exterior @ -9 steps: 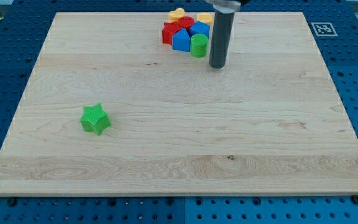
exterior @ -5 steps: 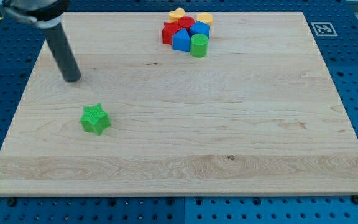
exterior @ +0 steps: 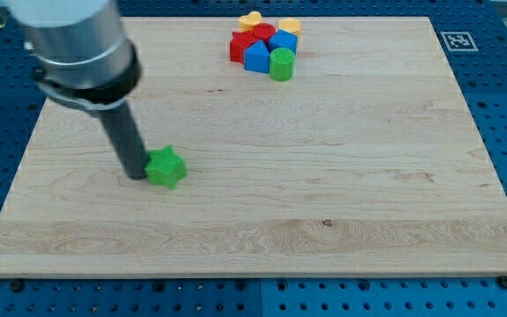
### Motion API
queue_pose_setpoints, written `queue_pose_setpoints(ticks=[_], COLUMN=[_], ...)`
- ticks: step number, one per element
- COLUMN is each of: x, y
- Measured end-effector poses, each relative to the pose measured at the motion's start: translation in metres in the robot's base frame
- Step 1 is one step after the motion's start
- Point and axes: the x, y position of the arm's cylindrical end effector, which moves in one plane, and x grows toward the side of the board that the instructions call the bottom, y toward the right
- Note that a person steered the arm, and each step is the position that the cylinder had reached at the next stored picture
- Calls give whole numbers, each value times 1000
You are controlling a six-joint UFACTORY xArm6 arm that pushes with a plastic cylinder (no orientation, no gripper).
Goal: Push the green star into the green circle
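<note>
The green star [exterior: 166,167] lies on the wooden board [exterior: 324,176] at the view's left of centre. My tip [exterior: 137,174] touches the star's left side. The green circle [exterior: 281,64], a short green cylinder, stands near the view's top, at the lower right of a cluster of blocks, far up and to the right of the star.
The cluster by the green circle holds red blocks [exterior: 243,44], blue blocks [exterior: 258,58] and yellow blocks [exterior: 252,19] packed together. A black-and-white marker [exterior: 457,40] sits at the board's top right corner. Blue perforated table surrounds the board.
My tip swept from beside the green circle across to the view's left, then slid level to the star's left side. The star has shifted to the right by a short way.
</note>
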Motion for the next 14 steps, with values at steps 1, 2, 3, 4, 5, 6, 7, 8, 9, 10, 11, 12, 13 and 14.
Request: queue_pose_setpoints(ticks=[1, 2, 3, 4, 5, 6, 7, 8, 9, 10, 11, 12, 13, 14], x=[1, 1, 12, 28, 28, 28, 20, 0, -2, 15, 15, -6, -42, -65], y=[47, 80, 117, 150, 179, 219, 247, 249, 247, 234, 215, 215, 208, 195])
